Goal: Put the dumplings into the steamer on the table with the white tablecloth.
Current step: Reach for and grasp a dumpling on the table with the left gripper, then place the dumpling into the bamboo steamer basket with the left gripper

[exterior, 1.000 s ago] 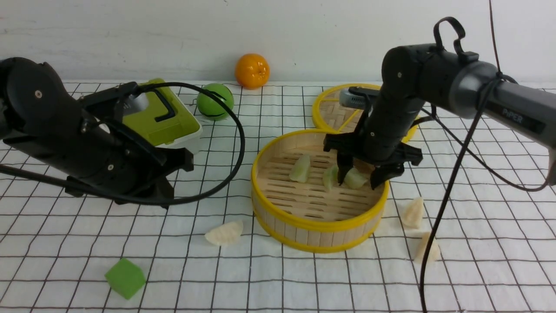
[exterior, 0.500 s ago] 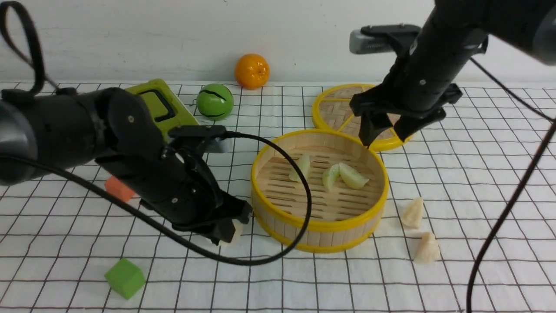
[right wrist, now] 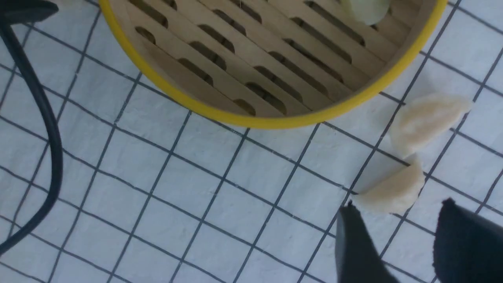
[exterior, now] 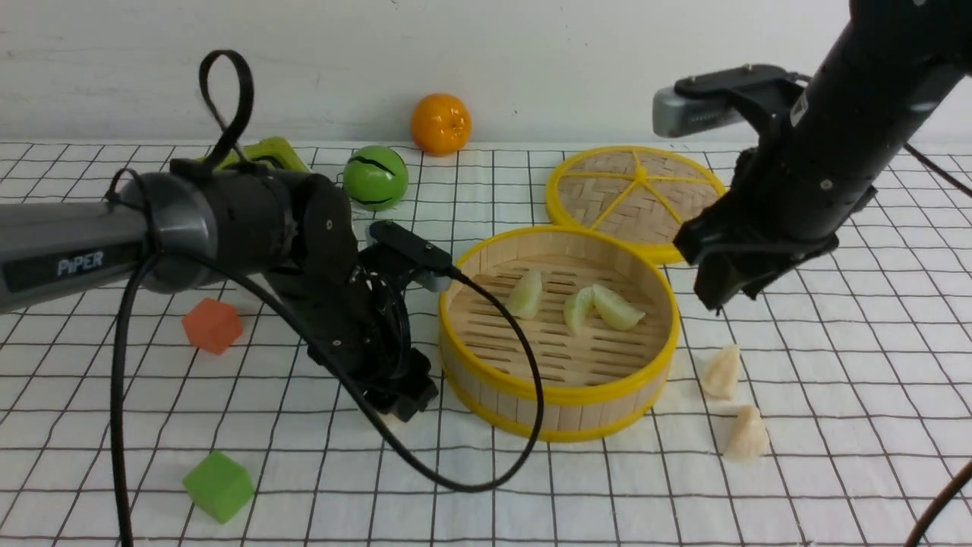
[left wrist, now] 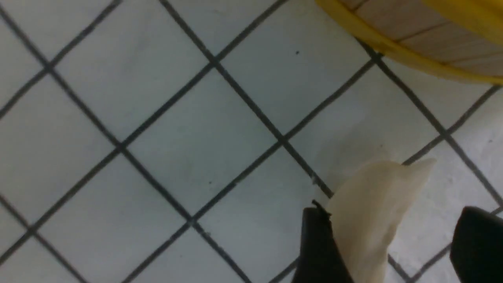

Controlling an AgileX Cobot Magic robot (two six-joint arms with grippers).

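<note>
Left wrist view shows a smooth cream-white crescent dumpling between the left pincer's widely parted, ungripping fingers.

Cream-white dumpling between open tool fingertips, near yellow-rimmed steamer, gridded white tablecloth

You get even, fairly bright light in the front view, with soft pale reflections on the wall and only faint shadows on the worktop; your left wrist view is dimmer, grey and soft, its near dumpling smooth with blur, while your right wrist view looks cool-toned and crisper on the grid lines
</note>
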